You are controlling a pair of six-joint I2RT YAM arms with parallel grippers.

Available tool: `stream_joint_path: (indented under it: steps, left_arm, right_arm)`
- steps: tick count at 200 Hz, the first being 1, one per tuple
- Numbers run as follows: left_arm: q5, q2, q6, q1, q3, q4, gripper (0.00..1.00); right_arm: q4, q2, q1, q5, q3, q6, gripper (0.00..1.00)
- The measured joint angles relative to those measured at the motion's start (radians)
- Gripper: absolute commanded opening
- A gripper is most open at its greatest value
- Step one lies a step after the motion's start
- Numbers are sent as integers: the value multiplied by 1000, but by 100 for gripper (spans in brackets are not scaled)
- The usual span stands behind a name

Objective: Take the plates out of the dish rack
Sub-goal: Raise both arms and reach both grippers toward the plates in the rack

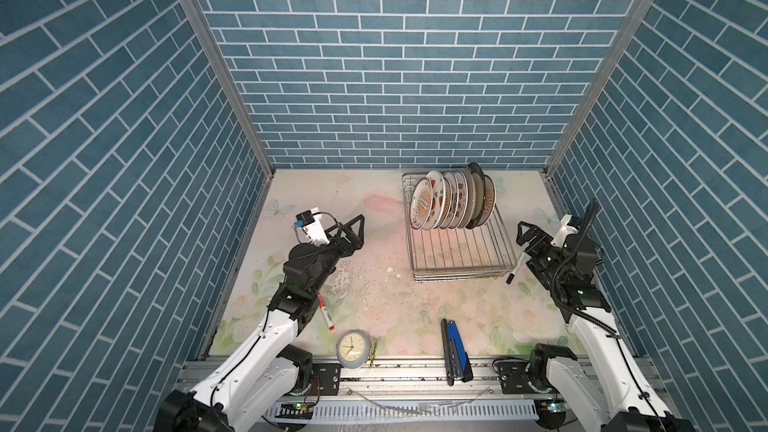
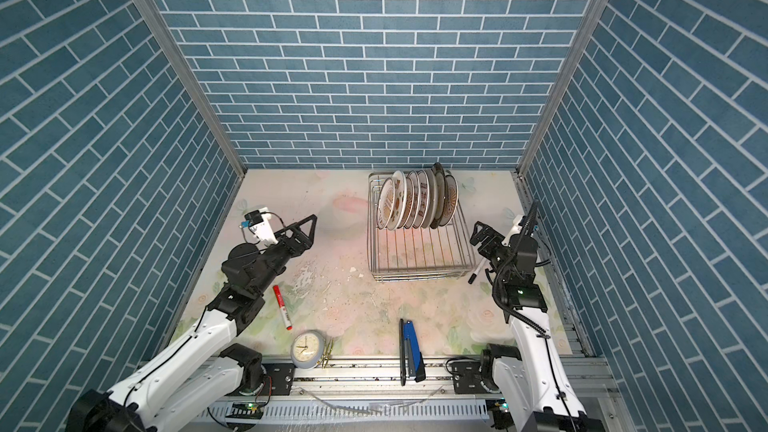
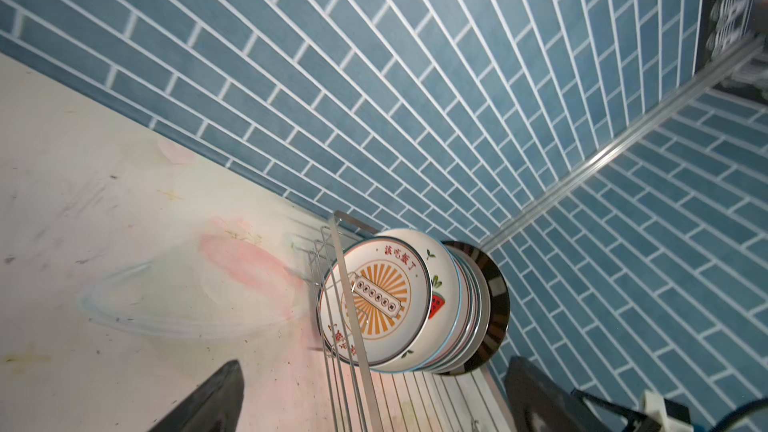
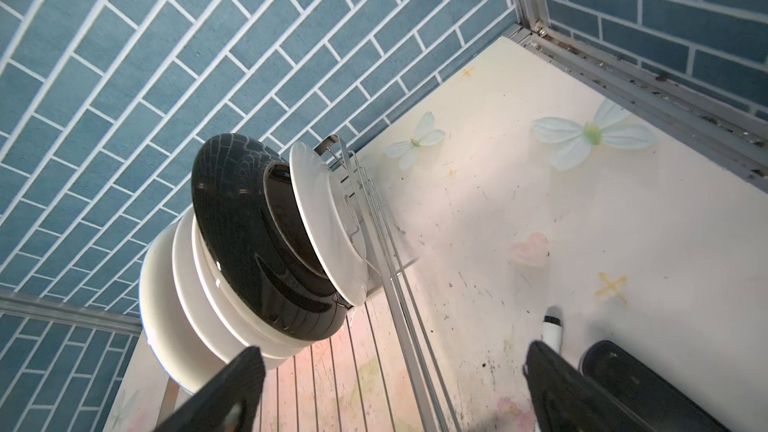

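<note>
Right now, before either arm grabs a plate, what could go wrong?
The plates stand packed and leaning together at the far end of the rack, so pulling one may drag or tip its neighbours. The pen lies beside the rack, close to the right gripper; that arm might knock it.

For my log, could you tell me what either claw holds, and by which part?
Nothing: the left claw and right claw are open and empty.

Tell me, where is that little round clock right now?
In a top view the clock sits at the near edge of the table, left of centre, close to the red marker.
</note>
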Motion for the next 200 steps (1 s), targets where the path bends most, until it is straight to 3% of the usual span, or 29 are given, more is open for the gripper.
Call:
stream_joint_path:
  steps: [39,83,118,144,162,200]
  left_arm:
    - [-14,236,57,-76,198,-10,100]
    - [-42,405,103,-147,339,-26,100]
    - [-98,459,160,-219,428,-46,100]
    - [-169,468,191,-242,441,-42,100]
    - [-233,468,221,-269,441,-41,100]
    - [-280,481,250,-286,441,-23,100]
  right_arm:
    - [8,68,36,-28,124,-10,98]
    - [-14,216,175,15,296,-81,97]
    - [-39,320,264,81,406,-134,95]
    - [-40,365,298,123,453,-160,84]
    - [-53,395,317,140,476,-166,82]
    - [-101,508,369,166,591,-193,69]
